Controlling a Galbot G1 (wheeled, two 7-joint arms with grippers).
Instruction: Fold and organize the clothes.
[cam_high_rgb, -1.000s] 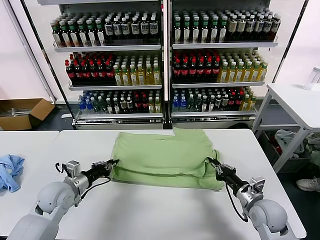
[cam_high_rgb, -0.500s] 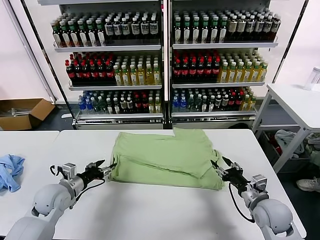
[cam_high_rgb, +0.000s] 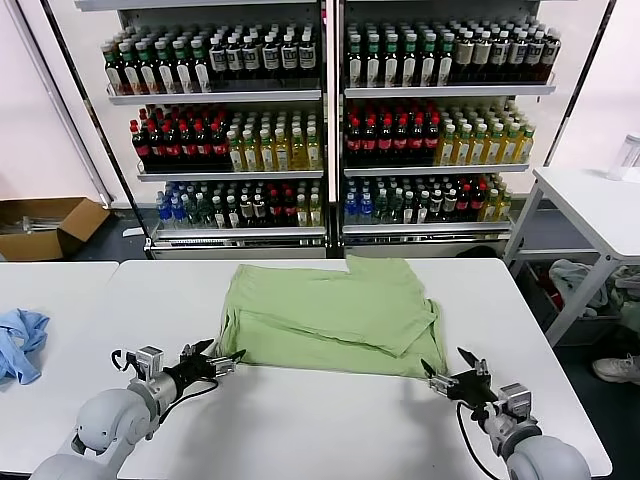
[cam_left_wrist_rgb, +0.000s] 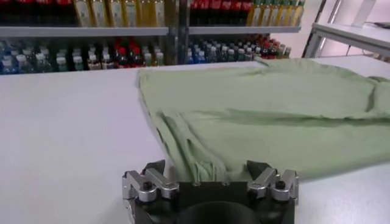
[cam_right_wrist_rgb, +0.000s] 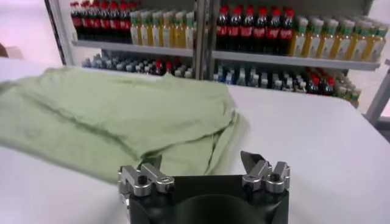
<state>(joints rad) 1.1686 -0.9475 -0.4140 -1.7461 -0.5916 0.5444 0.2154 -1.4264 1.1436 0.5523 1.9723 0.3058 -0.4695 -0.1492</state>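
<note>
On the table (cam_high_rgb: 320, 430), your left end effector (cam_high_rgb: 222, 360) and right end effector (cam_high_rgb: 455, 379) are gaping empty at 7 and 5 o'clock of the shirt (cam_high_rgb: 330, 315); next fold is needing fresh hem grips.

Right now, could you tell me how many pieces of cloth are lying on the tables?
2: the folded green shirt at the middle of the main table, and a blue cloth on the robot's far left. Others outside the views cannot be excluded.

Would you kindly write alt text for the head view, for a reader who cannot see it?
A folded light green shirt lies on a white table, with the left gripper and right gripper open at its near corners, holding nothing. Behind stand shelves of bottled drinks; a blue cloth lies far left.
</note>
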